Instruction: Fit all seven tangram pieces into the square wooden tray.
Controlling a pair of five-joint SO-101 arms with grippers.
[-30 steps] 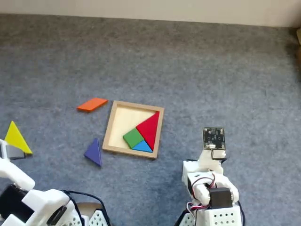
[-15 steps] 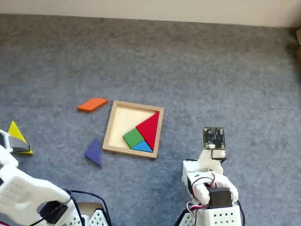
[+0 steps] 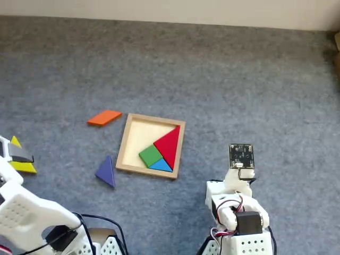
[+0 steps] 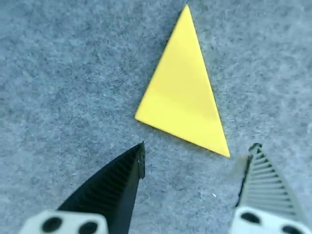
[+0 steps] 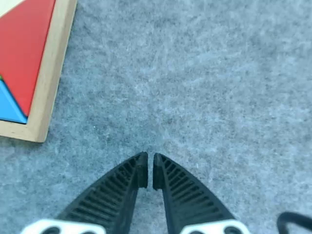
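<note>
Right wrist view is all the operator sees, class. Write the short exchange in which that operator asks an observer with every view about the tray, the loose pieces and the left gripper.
Operator: I see a red triangle and a blue triangle in the wooden tray. Anything else inside?
Observer: A green square, touching both.
Operator: Which pieces lie outside?
Observer: An orange parallelogram, a purple triangle and a yellow triangle, all on the carpet.
Operator: And the left gripper?
Observer: Open, right beside the yellow triangle, gripping nothing.
</note>
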